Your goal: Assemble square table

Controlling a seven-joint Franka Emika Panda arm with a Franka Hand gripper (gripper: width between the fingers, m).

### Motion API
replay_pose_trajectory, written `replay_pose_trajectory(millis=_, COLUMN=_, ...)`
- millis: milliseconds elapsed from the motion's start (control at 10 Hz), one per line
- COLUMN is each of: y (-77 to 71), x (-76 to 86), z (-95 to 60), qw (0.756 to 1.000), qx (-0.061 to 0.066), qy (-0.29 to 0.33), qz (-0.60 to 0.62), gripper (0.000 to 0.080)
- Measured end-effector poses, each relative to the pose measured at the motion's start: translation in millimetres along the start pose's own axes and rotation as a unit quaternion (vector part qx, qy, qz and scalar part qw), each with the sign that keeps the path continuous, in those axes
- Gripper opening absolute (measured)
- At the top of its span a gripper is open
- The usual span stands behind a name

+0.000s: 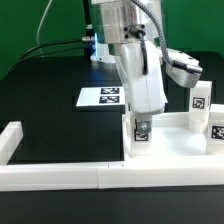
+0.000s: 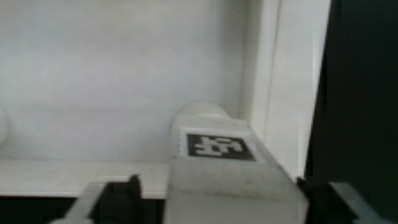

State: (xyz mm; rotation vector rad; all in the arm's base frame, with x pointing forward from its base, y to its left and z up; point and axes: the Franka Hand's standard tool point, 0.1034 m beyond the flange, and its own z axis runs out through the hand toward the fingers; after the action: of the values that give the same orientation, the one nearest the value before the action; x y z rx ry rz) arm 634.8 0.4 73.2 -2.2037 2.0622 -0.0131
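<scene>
My gripper (image 1: 141, 120) is opening around a short white table leg (image 1: 141, 129) with a black-and-white tag. The leg stands upright at the corner of the white square tabletop (image 1: 175, 146) that is nearest the exterior view's left. In the wrist view the leg (image 2: 219, 150) sits between my two dark fingers (image 2: 121, 203), over the tabletop (image 2: 107, 90) beside its raised rim (image 2: 267, 60). The leg's lower end and the corner socket are hidden. Two more tagged legs (image 1: 200, 98) (image 1: 217, 126) stand at the tabletop's far right side.
The marker board (image 1: 107, 97) lies on the black table behind my arm. A long low white wall (image 1: 60, 176) runs along the front, with a short return (image 1: 10, 140) at the exterior view's left. Cables hang at the back.
</scene>
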Motion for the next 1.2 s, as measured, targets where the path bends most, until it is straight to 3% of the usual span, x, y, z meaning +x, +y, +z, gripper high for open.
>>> replay_pose_trajectory(millis=100, y=-0.2, x=1.7, z=0.3, qw=0.993, qx=0.003, qy=0.002, qz=-0.115, gripper=0.0547)
replay_pose_trajectory(millis=200, y=2.1, x=4.9, z=1.2, qw=0.974, qx=0.003, qy=-0.002, qz=-0.227, gripper=0.0628)
replay_pose_trajectory(millis=500, y=2.9, x=4.6, z=2.0, qw=0.944, qx=0.001, qy=-0.003, qz=-0.329, gripper=0.0648)
replay_pose_trajectory(millis=600, y=2.0, x=5.1, z=1.2, qw=0.91, qx=-0.005, qy=0.005, qz=-0.415, gripper=0.0648)
replay_pose_trajectory(millis=700, y=-0.4, x=3.4, z=-0.3, qw=0.856, qx=-0.014, qy=0.017, qz=-0.517, gripper=0.0649)
replay_pose_trajectory(millis=800, y=-1.8, x=-0.9, z=-1.3, qw=0.796, qx=-0.015, qy=0.015, qz=-0.605, gripper=0.0649)
replay_pose_trajectory(millis=900, y=-2.1, x=-2.3, z=-1.2, qw=0.758, qx=-0.014, qy=0.012, qz=-0.653, gripper=0.0649)
replay_pose_trajectory(millis=1000, y=-1.6, x=-1.6, z=-0.3, qw=0.774, qx=-0.015, qy=0.012, qz=-0.633, gripper=0.0649)
replay_pose_trajectory(millis=1200, y=-1.3, x=-1.3, z=0.1, qw=0.775, qx=-0.015, qy=0.012, qz=-0.631, gripper=0.0405)
